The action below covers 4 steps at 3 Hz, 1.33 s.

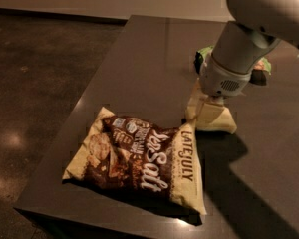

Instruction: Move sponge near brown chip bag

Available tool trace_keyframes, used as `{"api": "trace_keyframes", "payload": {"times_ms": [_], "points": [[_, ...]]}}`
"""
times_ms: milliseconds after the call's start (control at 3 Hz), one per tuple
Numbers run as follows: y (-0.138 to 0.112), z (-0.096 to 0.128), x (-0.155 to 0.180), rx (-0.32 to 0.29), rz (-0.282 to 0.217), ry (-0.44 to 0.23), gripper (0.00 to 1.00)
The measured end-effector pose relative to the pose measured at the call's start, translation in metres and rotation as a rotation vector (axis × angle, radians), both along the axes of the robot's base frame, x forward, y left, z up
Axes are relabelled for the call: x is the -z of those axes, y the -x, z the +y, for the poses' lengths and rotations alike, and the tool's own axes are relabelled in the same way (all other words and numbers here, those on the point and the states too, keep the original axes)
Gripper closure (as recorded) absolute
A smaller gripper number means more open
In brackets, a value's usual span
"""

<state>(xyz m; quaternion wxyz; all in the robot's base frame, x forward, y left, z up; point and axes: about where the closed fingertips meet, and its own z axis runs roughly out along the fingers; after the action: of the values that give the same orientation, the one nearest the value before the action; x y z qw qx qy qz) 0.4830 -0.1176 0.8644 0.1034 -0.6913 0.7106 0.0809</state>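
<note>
The brown chip bag (139, 161) lies flat on the dark table (139, 68) near its front left corner. The sponge (217, 121), a pale yellow block, sits at table level just right of the bag's upper right corner, almost touching it. My gripper (207, 111) comes down from the upper right on a white arm and is shut on the sponge. The arm's wrist hides the top of the sponge.
A green snack bag (261, 68) lies behind the arm at the back right, mostly hidden by it. The table's left edge (84, 98) runs diagonally, with dark floor beyond it. The table's front edge is just below the brown bag.
</note>
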Motion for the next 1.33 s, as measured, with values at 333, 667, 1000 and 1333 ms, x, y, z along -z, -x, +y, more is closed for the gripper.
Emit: {"api": "trace_keyframes", "payload": {"times_ms": [333,667,1000,1333], "points": [[-0.003,0.03,-0.002,-0.064,-0.002,-0.035,0.82],[0.0,0.046,-0.003,-0.111,0.003,-0.06,0.59],[0.0,0.046,-0.004,-0.109,-0.001,-0.059,0.35],[0.0,0.047,-0.004,-0.11,-0.005,-0.06,0.13]]}}
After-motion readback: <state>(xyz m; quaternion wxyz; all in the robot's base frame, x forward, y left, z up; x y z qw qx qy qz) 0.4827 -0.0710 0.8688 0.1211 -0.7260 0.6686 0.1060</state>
